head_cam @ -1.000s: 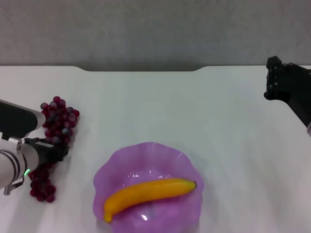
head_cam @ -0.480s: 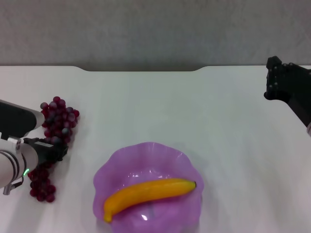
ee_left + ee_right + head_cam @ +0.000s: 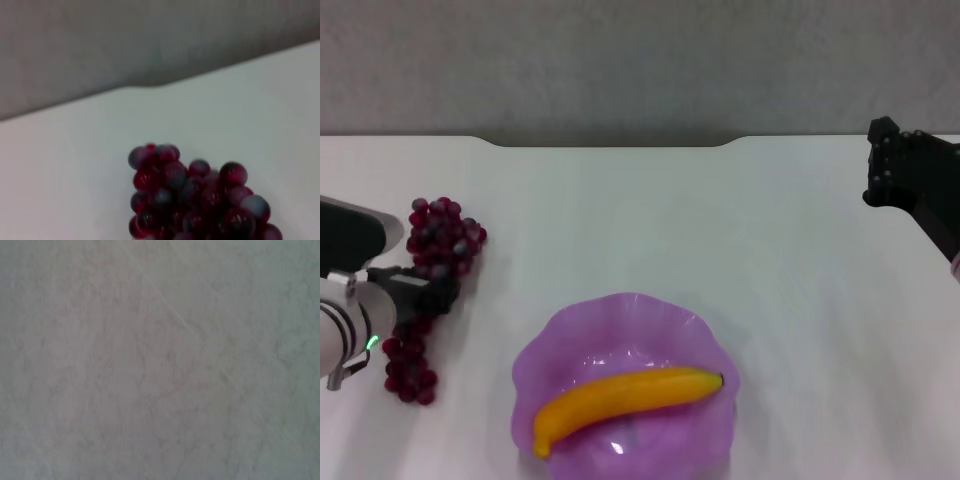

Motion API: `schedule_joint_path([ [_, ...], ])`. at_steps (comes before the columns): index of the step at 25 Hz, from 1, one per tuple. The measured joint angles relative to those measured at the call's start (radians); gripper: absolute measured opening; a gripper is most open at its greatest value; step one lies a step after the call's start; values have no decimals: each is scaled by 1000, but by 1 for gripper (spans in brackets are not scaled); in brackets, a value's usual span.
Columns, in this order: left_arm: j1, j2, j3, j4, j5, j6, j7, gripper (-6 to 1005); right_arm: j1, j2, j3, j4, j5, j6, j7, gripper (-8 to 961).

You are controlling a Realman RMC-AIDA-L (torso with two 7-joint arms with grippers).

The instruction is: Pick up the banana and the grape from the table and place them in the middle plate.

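1. Since a second ago the grape [image 3: 427,290] sits a little higher and farther over in the head view, its lower end drawn up from the near edge, and the left gripper [image 3: 432,292] has moved with it; the right gripper [image 3: 882,165] and the banana [image 3: 625,400] have not changed.
2. Dark fingers [image 3: 412,290] of the left gripper are closed across the middle of the bunch, so the grape is held between the jaws, its fat upper cluster beyond them and its thin tail hanging on the near side.
3. Whether the tail of the bunch touches the table [image 3: 640,220] or hangs just above it cannot be told.
4. The left arm comes in low from the near left edge, its white wrist slanting down and its fingers pointing toward the middle plate [image 3: 535,360].
5. From the left wrist view only the frosted upper grapes [image 3: 200,200] show, with white tabletop [image 3: 75,150] and the grey wall [image 3: 125,45] beyond; the fingers are out of that picture.
6. The middle plate lies near the jaws, off to their right and a little nearer the robot, apart from the grape.
7. The banana lies inside that plate, stretched across it with its dark tip toward the right rim.
8. The right gripper is parked at the far right over the table, well apart from everything; how its jaws stand cannot be told, and its wrist view shows only a plain grey surface.
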Motion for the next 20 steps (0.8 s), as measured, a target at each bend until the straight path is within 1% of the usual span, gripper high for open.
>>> schedule_joint_path([
  [3, 28, 1, -2, -50, 3, 1, 0, 448, 0, 0, 0, 0, 0, 0, 0, 17],
  [8, 25, 3, -22, -37, 5, -6, 5, 432, 0, 0, 0, 0, 0, 0, 1, 17],
  [11, 33, 2, -25, -57, 6, -6, 8, 423, 0, 0, 0, 0, 0, 0, 1, 16],
  [13, 45, 2, -21, -91, 6, -6, 9, 412, -1, 0, 0, 0, 0, -1, 1, 16],
  [14, 65, 4, -21, -146, 6, -10, 9, 407, -2, 0, 0, 0, 0, -1, 1, 16],
  [16, 71, 4, -22, -163, 6, -11, 9, 396, -2, 0, 0, 0, 0, -1, 0, 16],
  [19, 106, 7, -28, -262, 6, -21, 13, 373, -3, 0, 0, 0, 0, -1, 0, 17],
  [20, 112, 8, -28, -280, 6, -23, 17, 364, -3, 0, 0, 1, 0, -1, 0, 17],
])
